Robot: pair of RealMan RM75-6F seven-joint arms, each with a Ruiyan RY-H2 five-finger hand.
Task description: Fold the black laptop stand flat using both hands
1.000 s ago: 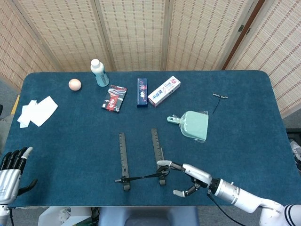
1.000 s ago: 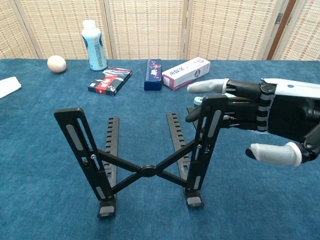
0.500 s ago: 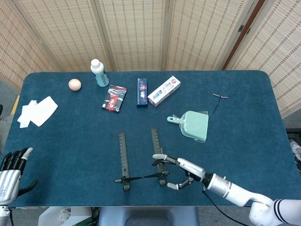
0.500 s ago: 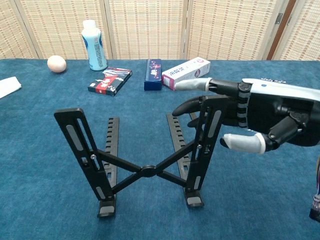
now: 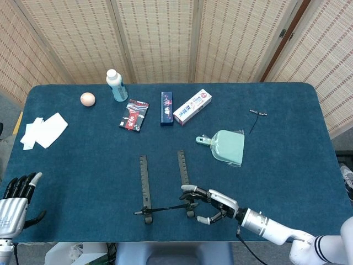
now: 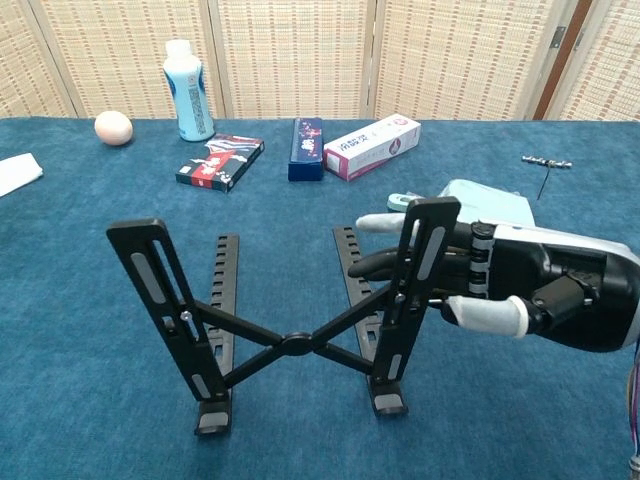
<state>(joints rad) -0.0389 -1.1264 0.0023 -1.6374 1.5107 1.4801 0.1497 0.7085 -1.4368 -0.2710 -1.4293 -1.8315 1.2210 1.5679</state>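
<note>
The black laptop stand (image 6: 300, 320) sits opened near my edge of the table (image 5: 287, 171), its two uprights raised and joined by crossed bars pinned at a middle hinge. My right hand (image 6: 520, 295) is open at the right upright, fingers (image 6: 385, 225) behind it and thumb off to the side; I judge it not yet gripped. To do this well I should hold that arm low near its pivot, bring my left hand (image 5: 14, 201) across to the other upright, and press both down together so the scissor bars close evenly, not twisted. That left hand hangs well apart at the table's left edge, fingers spread, empty. The stand looks like thin rigid metal, matte, with slotted uprights, notched base rails and small rubbery feet; it may skid on the blue cloth. Beyond it lie a pale green dustpan (image 5: 227, 146), flat boxes (image 5: 192, 107), a bottle (image 5: 116, 85) and an egg (image 5: 87, 99).
</note>
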